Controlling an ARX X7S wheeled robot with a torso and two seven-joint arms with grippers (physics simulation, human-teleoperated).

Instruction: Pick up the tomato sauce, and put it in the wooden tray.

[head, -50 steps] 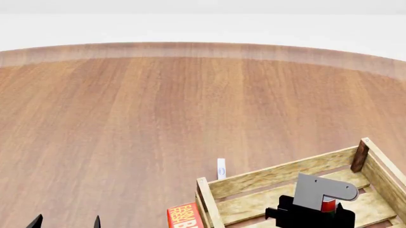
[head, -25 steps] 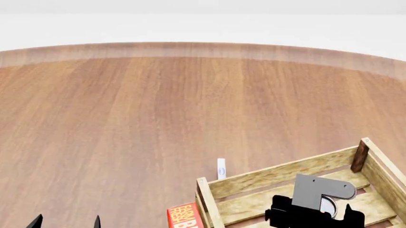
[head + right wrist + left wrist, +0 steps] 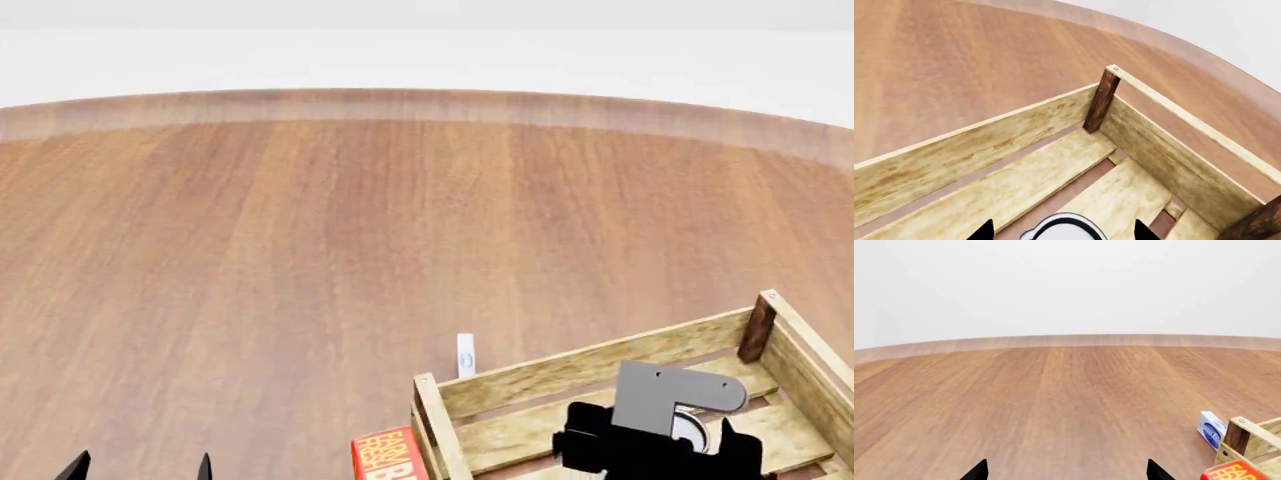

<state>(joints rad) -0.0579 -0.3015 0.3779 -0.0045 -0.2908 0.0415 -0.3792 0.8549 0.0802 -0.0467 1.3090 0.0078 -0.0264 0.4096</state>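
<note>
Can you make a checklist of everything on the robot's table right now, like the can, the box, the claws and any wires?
Surface: round brown wooden table, smooth.
Job's things: small tin can with a silver top stands on the floor slats inside the large pale wooden slat crate; its label is hidden.
Clutter: small white-and-blue box beside the crate's corner; red box with yellow lettering against the crate's outer side.
Grippers: right gripper open, fingers either side of the can, inside the crate; left gripper open over bare table, holding nothing.
Cables: nothing seen.
Surroundings: plain white background.
</note>
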